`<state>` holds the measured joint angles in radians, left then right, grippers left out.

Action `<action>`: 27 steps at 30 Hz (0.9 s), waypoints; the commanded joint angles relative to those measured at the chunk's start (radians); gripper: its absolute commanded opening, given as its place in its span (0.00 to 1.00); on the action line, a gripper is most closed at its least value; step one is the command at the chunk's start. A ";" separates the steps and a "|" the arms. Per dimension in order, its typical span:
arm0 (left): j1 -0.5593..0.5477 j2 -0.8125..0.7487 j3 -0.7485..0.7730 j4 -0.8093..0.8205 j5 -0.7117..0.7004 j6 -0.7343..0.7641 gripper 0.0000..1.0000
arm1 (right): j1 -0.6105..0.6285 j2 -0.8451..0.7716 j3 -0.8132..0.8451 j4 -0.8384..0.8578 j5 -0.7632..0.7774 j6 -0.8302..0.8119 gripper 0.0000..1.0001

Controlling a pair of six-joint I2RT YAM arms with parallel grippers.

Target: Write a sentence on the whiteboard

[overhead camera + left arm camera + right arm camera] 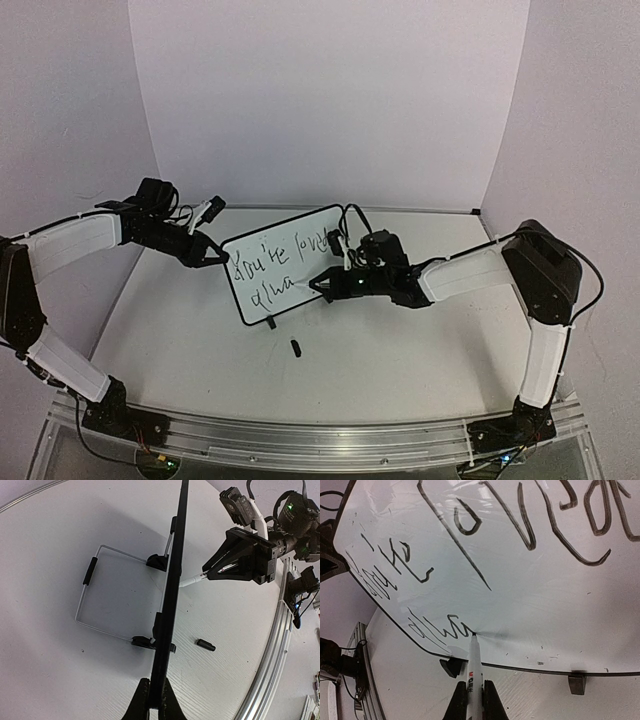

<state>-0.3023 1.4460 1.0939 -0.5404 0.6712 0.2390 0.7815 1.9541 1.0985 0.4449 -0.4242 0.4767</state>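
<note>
The whiteboard [285, 275] stands tilted on its feet at the table's middle, and my left gripper [215, 257] is shut on its left edge. In the left wrist view the whiteboard [172, 600] shows edge-on, pinched by my left gripper [155, 702]. My right gripper [325, 284] is shut on a white marker [474, 672] whose tip touches the whiteboard [535, 615]. The sentence [520, 525] is dark script; its first line is full and its lower line [437, 627] ends at the marker tip. My right gripper [475, 700] holds the marker [192, 580] by its barrel.
A small black marker cap [296, 347] lies on the table in front of the board, also the cap [205, 644] in the left wrist view. A wire stand [92, 597] props the board from behind. White walls enclose the table; a metal rail [320, 440] runs along the near edge.
</note>
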 commanded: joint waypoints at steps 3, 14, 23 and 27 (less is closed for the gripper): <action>-0.006 0.024 0.019 -0.024 -0.076 0.026 0.00 | -0.004 -0.066 -0.025 0.025 0.051 0.000 0.00; -0.006 0.021 0.018 -0.025 -0.076 0.025 0.00 | -0.004 -0.102 -0.015 0.038 0.027 0.007 0.00; -0.006 0.020 0.019 -0.024 -0.075 0.026 0.00 | -0.004 -0.053 0.021 0.040 0.020 0.007 0.00; -0.006 0.020 0.018 -0.024 -0.075 0.026 0.00 | -0.004 -0.036 0.032 0.041 0.024 0.008 0.00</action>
<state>-0.3023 1.4460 1.0939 -0.5404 0.6712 0.2390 0.7815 1.8856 1.0862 0.4592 -0.4026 0.4805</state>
